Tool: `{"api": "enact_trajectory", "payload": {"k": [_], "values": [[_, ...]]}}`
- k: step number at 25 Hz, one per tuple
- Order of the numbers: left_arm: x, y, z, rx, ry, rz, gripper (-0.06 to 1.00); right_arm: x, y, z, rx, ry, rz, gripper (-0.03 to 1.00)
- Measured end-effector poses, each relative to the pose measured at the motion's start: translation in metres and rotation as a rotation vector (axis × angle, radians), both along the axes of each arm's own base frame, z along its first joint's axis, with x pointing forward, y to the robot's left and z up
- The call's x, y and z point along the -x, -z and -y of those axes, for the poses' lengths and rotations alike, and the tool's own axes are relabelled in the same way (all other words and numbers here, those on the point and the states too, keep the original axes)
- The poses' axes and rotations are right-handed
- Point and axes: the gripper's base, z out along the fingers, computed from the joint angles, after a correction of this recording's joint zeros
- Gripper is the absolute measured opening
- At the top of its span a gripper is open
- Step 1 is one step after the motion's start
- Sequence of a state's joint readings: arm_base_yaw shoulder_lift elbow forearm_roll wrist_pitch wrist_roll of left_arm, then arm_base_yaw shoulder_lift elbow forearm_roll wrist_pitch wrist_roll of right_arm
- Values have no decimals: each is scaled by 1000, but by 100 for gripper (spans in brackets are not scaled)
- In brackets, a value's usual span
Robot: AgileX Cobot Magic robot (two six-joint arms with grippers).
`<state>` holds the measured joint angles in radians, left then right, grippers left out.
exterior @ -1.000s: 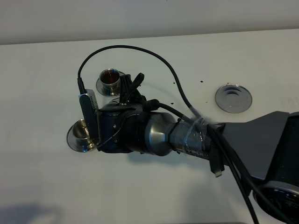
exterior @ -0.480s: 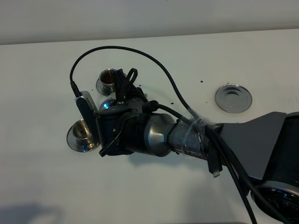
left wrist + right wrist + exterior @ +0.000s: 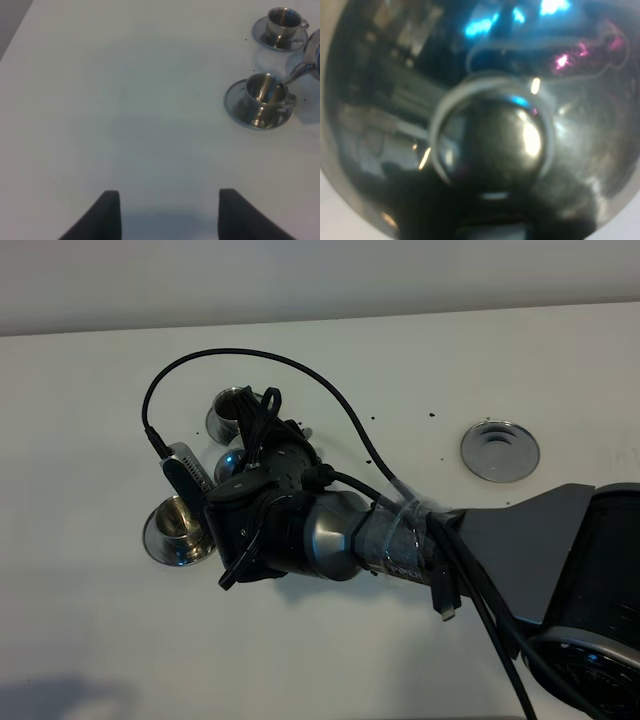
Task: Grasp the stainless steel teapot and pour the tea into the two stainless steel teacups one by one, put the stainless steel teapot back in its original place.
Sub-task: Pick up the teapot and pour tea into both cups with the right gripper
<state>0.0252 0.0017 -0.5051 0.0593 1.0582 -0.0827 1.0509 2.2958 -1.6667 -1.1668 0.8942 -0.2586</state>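
Observation:
My right gripper (image 3: 272, 445) holds the stainless steel teapot (image 3: 233, 466) in the air between the two stainless steel teacups, and its fingers are mostly hidden by the wrist. The pot's knobbed lid (image 3: 495, 140) fills the right wrist view. The thin spout (image 3: 295, 75) reaches over the near teacup (image 3: 264, 95), which stands on its saucer (image 3: 165, 540). The far teacup (image 3: 230, 408) looks dark inside, like tea; it also shows in the left wrist view (image 3: 282, 22). My left gripper (image 3: 170, 215) is open and empty, well away from the cups.
A flat round steel disc (image 3: 499, 450) lies on the white table (image 3: 420, 360) to the right. A black cable (image 3: 300, 365) loops above the right wrist. Small dark specks dot the table near the far cup.
My right wrist has rolled and shifted slightly toward the near cup, tipping the teapot further. The teapot's body now shows beside the wrist. The cable loop has swung left.

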Motion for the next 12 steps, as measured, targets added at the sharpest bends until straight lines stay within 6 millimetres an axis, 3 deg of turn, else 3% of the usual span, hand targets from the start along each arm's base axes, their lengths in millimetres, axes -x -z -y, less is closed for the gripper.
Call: {"api": "enact_trajectory", "payload": {"k": [12], "values": [[0, 0, 0, 1, -1, 0, 47, -1, -7, -7, 72, -105, 96, 18]]}}
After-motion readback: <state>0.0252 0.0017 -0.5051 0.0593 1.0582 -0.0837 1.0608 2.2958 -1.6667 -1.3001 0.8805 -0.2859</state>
